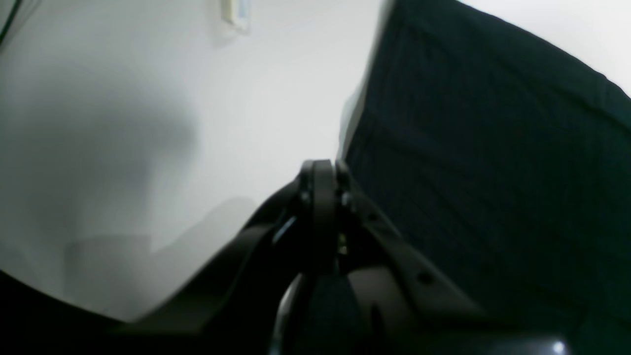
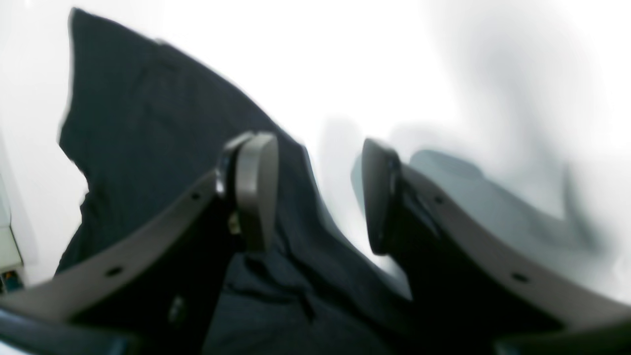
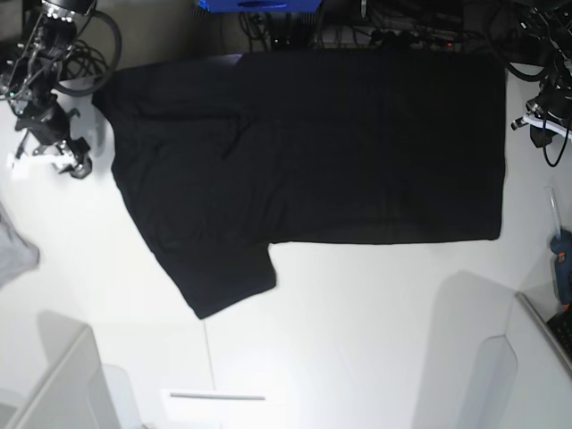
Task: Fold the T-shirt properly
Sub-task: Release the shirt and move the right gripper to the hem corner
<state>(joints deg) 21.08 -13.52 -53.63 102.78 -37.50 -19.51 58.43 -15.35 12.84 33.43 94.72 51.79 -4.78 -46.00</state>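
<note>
Across the base frame's upper half the T-shirt [image 3: 340, 147] lay flat, unfolded. Left gripper [image 1: 323, 170] pinched together, seemingly empty, beside its edge; right gripper [image 2: 315, 195] gaped over cloth. Next: grasp an edge.

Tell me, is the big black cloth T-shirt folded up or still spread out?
Mostly spread out. The big black cloth T-shirt lies flat across the white table, one sleeve sticking out. Its far side may be folded over; cannot tell.

A bright white table [image 3: 357, 313] with tangled cables [image 3: 402, 27] along its far edge.
</note>
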